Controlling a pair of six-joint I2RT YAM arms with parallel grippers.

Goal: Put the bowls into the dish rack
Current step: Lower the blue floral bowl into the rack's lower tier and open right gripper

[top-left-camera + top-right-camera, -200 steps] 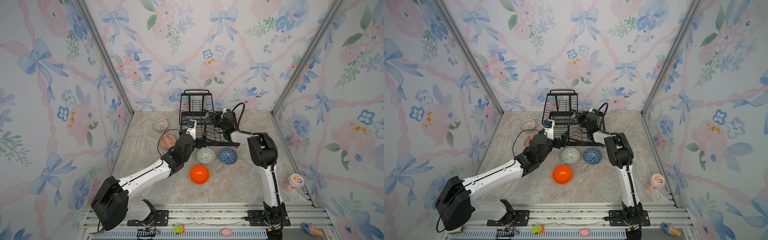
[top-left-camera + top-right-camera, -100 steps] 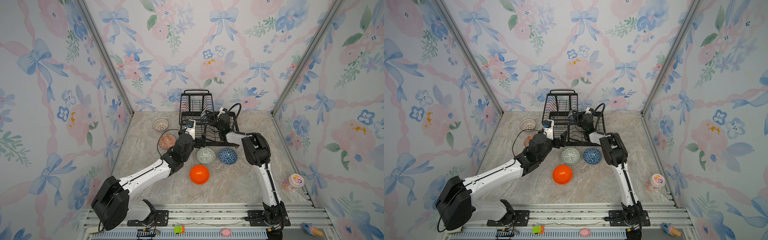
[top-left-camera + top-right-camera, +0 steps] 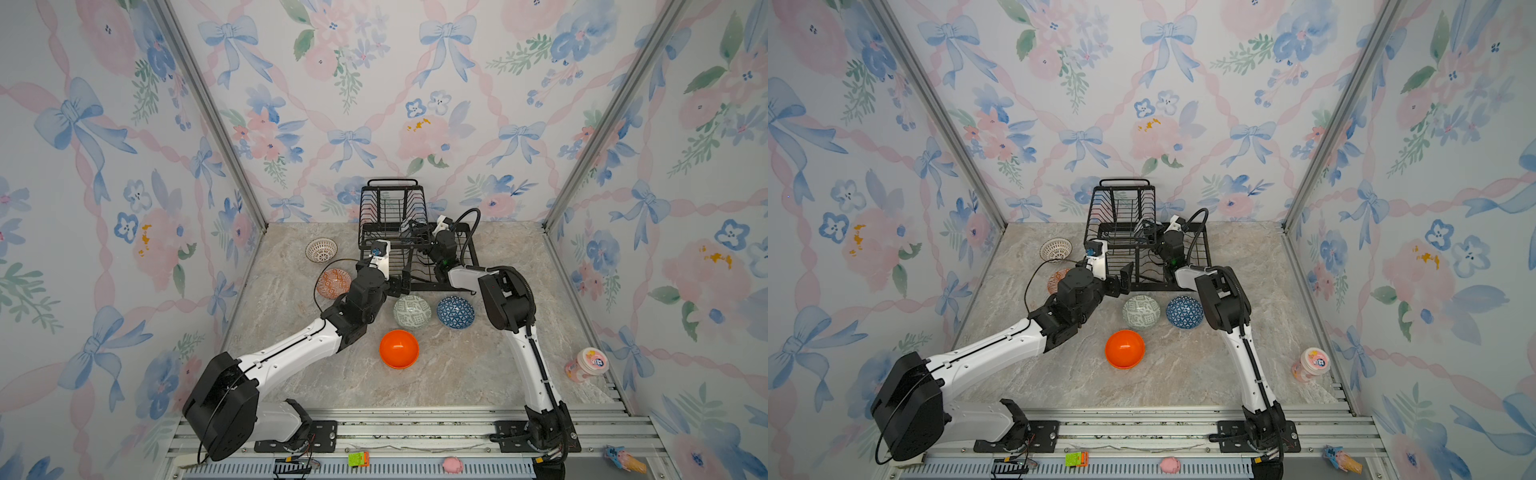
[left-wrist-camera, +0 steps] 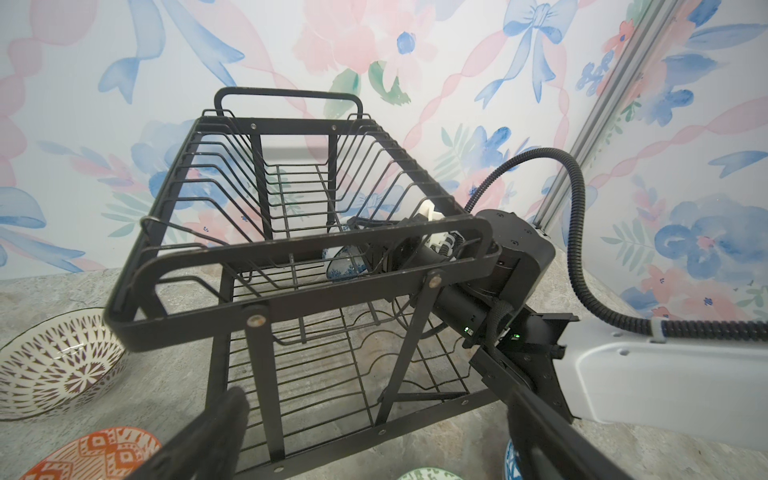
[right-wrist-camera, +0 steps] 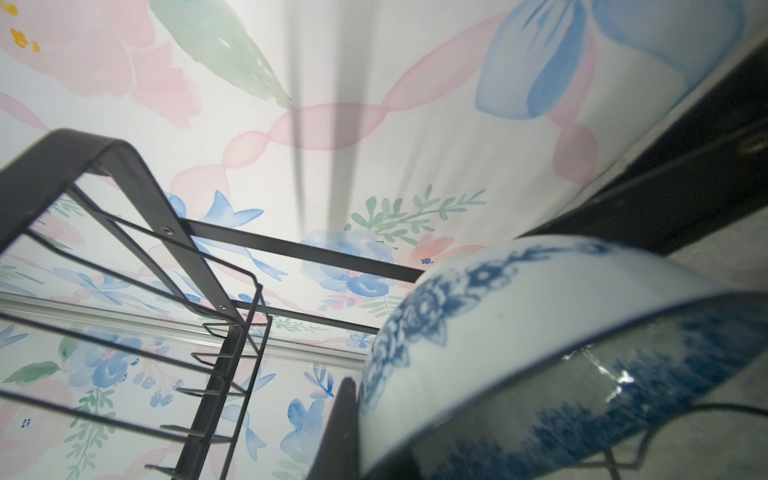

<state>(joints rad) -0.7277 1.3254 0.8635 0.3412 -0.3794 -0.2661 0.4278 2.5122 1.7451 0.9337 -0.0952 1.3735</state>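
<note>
Right jaws, clamped on the blue-and-white bowl (image 5: 498,324), have pushed deeper into the dish rack (image 4: 332,301); left jaws apart.

No word, number, brand or sign can be read in any view.

Pink plastic cup with a round lid (image 3: 587,363), at the right edge of the marble-patterned tabletop (image 3: 457,382) near its front corner, seen in both top views. The lid carries a printed blue-and-pink mark, too small to tell whether it holds letters.
</note>
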